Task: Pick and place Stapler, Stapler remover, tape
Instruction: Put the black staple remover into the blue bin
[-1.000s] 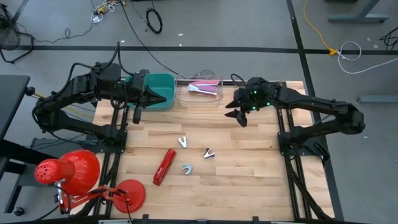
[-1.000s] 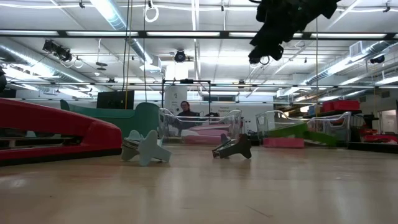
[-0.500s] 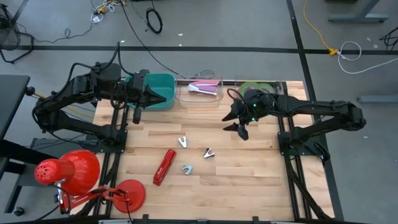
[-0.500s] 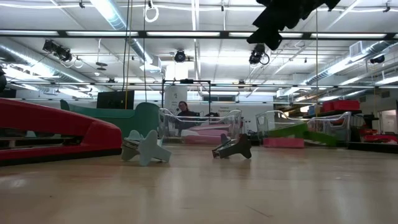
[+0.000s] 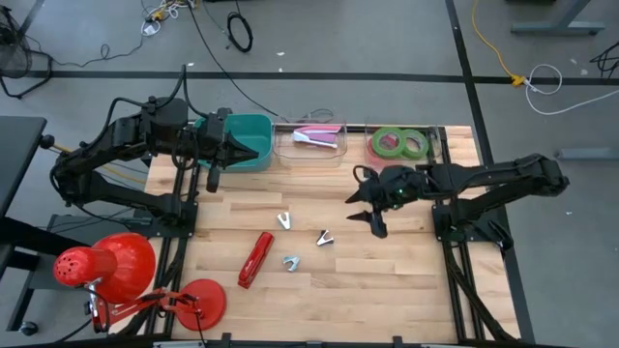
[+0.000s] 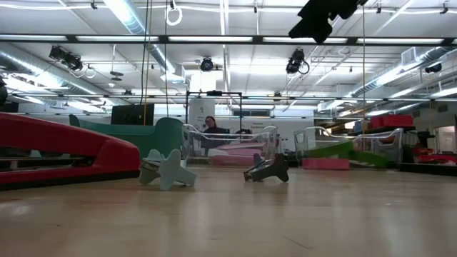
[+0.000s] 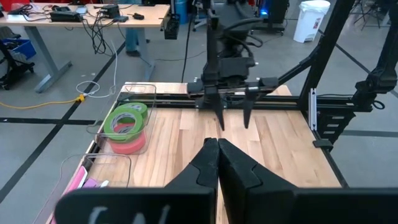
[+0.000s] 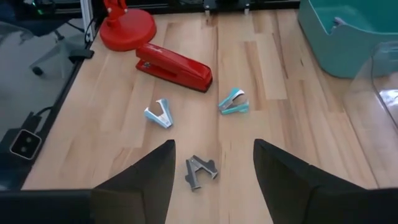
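Observation:
The red stapler (image 5: 255,259) lies flat on the wooden table near the front left. Three stapler removers lie around it: a pale one (image 5: 283,221), a dark one (image 5: 325,238) and a bluish one (image 5: 291,262). Two green tape rolls (image 5: 398,143) sit on a red-pink one in a clear bin at the far right. My right gripper (image 5: 366,215) hangs open above the table, right of the dark remover (image 8: 200,171), which shows between its fingers but well below them. My left gripper (image 5: 253,153) is shut and empty beside the teal bin.
A teal bin (image 5: 253,130) and a clear bin holding pink items (image 5: 311,140) stand along the far edge. A red desk lamp (image 5: 106,266) with a round base (image 5: 201,300) sits at the near left corner. Bare wood lies on the table's right half.
My right gripper has swung from above the tape bin at the far edge toward the table's near edge, rolling somewhat as it went and staying open. The tape rolls, hidden under the arm before, now show.

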`<move>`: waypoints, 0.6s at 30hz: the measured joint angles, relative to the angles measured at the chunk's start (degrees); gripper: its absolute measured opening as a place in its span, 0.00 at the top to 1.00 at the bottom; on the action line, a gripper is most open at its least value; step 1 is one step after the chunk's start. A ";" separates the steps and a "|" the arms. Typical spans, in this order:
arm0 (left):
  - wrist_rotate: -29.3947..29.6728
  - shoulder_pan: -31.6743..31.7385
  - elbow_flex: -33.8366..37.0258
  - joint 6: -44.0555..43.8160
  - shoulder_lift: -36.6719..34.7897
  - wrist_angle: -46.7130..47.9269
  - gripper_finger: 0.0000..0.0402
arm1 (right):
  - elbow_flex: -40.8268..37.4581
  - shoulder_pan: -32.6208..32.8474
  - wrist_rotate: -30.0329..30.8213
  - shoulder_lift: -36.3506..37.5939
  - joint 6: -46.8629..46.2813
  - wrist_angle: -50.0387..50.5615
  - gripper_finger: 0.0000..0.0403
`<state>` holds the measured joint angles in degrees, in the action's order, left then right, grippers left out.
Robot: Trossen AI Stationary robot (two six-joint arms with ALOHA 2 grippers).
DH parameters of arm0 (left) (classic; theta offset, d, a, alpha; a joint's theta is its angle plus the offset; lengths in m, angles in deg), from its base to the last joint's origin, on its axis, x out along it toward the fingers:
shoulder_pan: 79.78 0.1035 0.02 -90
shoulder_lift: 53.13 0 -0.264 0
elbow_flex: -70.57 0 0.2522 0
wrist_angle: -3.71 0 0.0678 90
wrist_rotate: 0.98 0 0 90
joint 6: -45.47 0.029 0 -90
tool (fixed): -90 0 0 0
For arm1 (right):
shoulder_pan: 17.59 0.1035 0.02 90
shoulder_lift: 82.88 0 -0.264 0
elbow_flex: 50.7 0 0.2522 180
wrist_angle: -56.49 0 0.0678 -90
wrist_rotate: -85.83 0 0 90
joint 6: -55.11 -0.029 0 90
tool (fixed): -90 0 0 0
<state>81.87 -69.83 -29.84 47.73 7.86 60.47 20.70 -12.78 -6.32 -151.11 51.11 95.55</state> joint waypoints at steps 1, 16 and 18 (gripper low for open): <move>-0.01 0.00 0.00 0.00 0.00 -0.02 0.97 | 0.00 0.78 1.12 -0.01 0.01 0.01 0.47; -0.01 0.00 0.00 0.01 0.00 0.00 0.97 | 0.00 6.48 7.64 -0.70 0.44 0.78 0.47; -0.01 0.00 0.00 0.21 0.00 0.02 0.97 | -0.07 6.47 7.73 -1.49 1.83 1.75 0.47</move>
<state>81.86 -69.83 -29.84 47.94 7.86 60.49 20.64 -6.31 1.41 -152.60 52.94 97.31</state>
